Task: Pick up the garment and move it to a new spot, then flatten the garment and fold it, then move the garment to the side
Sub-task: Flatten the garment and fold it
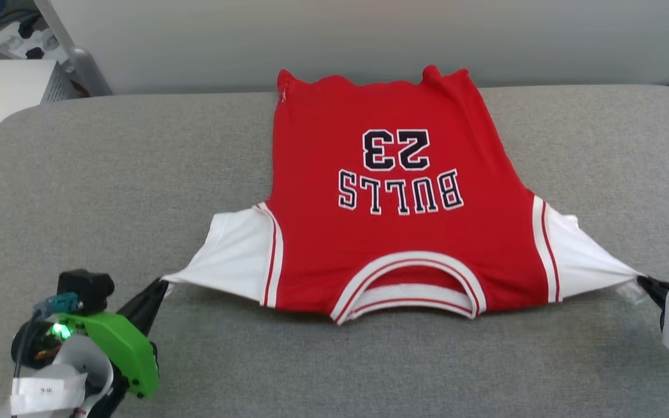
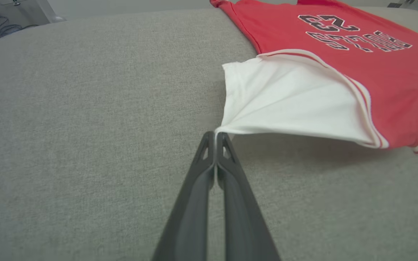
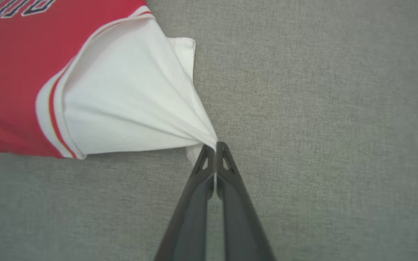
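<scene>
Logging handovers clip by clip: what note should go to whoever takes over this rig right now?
Grippers: left gripper shut on the left sleeve tip; right gripper shut on the right sleeve tip.
Things: garment spread print-up on the grey cushion, collar nearest the robot, sleeves pulled taut outward.
Done: garment stretched out.
Left: let go, fold, move aside.

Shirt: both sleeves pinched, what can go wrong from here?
1. Slip: the left gripper and right gripper have their jaws shut on just the tips of the white sleeves. A harder pull may free the cloth.
2. Creases: the shirt has bunched hem corners at its far edge. These could get folded in crooked.
</scene>
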Motion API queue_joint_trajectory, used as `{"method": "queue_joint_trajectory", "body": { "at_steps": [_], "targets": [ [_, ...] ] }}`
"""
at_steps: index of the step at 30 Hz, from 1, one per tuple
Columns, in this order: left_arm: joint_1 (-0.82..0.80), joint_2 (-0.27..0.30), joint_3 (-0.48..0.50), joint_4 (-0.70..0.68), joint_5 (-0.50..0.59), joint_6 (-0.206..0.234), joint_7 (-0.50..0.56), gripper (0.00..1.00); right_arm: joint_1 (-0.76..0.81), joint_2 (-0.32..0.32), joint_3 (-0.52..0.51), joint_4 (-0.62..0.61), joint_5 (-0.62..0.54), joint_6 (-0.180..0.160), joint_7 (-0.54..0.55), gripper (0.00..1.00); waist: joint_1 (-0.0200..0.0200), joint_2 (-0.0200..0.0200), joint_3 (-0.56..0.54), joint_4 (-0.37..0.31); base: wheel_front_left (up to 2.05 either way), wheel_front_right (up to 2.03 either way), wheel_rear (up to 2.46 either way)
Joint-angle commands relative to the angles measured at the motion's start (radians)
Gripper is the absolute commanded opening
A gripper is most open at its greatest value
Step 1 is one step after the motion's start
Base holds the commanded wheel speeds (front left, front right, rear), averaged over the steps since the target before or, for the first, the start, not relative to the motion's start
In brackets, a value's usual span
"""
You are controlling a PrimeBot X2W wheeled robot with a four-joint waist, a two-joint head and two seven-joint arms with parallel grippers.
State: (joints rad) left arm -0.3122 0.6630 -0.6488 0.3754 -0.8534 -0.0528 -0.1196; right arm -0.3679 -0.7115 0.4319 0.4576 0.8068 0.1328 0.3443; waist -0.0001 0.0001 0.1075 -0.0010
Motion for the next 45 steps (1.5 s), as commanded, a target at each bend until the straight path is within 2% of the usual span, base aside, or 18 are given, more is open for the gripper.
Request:
{"method": "queue_joint_trajectory", "body": {
  "at_steps": [1,5,10,15,18,22,23,24,26,31,36,40,45],
  "targets": [
    [0.040,0.026,0.002,-0.012,-0.014,0.014,0.011,0.00,0.041,-0.019,-0.021,-0.011,0.009,-0.002,0.023,0.00,0.0001,-0.0001,-0.031,-0.006,0.00,0.00,0.00],
    [0.138,0.061,-0.004,-0.096,-0.052,0.039,0.049,0.00,0.155,-0.016,-0.090,-0.079,0.016,-0.002,0.100,0.00,0.0001,-0.0001,-0.057,-0.006,0.00,0.00,0.00],
    [0.221,0.103,-0.019,-0.201,-0.082,0.049,0.090,0.00,0.306,0.001,-0.189,-0.159,0.016,-0.002,0.201,0.00,0.0001,-0.0001,-0.076,0.006,0.00,0.00,0.00],
    [0.296,0.150,-0.042,-0.286,-0.138,0.070,0.189,0.00,0.461,0.034,-0.307,-0.242,-0.003,-0.002,0.333,0.00,0.0001,-0.0001,-0.079,0.017,0.00,0.00,0.00],
    [0.306,0.164,-0.054,-0.317,-0.141,0.083,0.224,0.00,0.519,0.056,-0.368,-0.296,-0.020,-0.002,0.404,0.00,0.0001,-0.0001,-0.062,0.025,0.00,0.00,0.00],
    [0.286,0.150,-0.057,-0.355,-0.144,0.078,0.235,0.00,0.542,0.090,-0.440,-0.366,-0.059,-0.002,0.463,0.00,0.0001,-0.0001,-0.033,0.038,0.00,0.00,0.00],
    [0.278,0.147,-0.056,-0.368,-0.147,0.074,0.240,0.00,0.539,0.098,-0.454,-0.389,-0.072,-0.002,0.475,0.37,0.0001,-0.0001,-0.023,0.042,0.00,0.00,0.00],
    [0.271,0.148,-0.058,-0.378,-0.146,0.071,0.247,0.00,0.537,0.104,-0.464,-0.406,-0.077,-0.002,0.488,1.00,0.0001,-0.0001,-0.014,0.045,0.00,0.00,0.00],
    [0.249,0.155,-0.070,-0.418,-0.136,0.061,0.277,0.00,0.518,0.125,-0.500,-0.461,-0.079,-0.002,0.555,1.00,0.0001,-0.0001,0.022,0.057,0.00,0.00,0.00],
    [0.214,0.161,-0.088,-0.499,-0.127,0.057,0.334,0.00,0.428,0.132,-0.548,-0.566,-0.076,-0.002,0.628,1.00,0.0001,-0.0001,0.092,0.083,0.00,0.00,0.00],
    [0.182,0.172,-0.105,-0.576,-0.105,0.083,0.397,0.00,0.253,0.154,-0.591,-0.637,-0.076,-0.002,0.752,1.00,0.0001,-0.0001,0.187,0.119,0.00,0.00,0.00],
    [0.146,0.176,-0.114,-0.627,-0.080,0.100,0.441,0.00,0.074,0.176,-0.600,-0.631,-0.095,-0.002,0.864,1.00,0.0001,-0.0001,0.268,0.160,0.00,0.00,0.00],
    [0.102,0.169,-0.122,-0.687,-0.061,0.116,0.488,0.00,-0.159,0.188,-0.602,-0.557,-0.162,-0.002,0.991,1.00,0.0001,-0.0001,0.367,0.226,0.00,0.00,0.00]
  ]
}}
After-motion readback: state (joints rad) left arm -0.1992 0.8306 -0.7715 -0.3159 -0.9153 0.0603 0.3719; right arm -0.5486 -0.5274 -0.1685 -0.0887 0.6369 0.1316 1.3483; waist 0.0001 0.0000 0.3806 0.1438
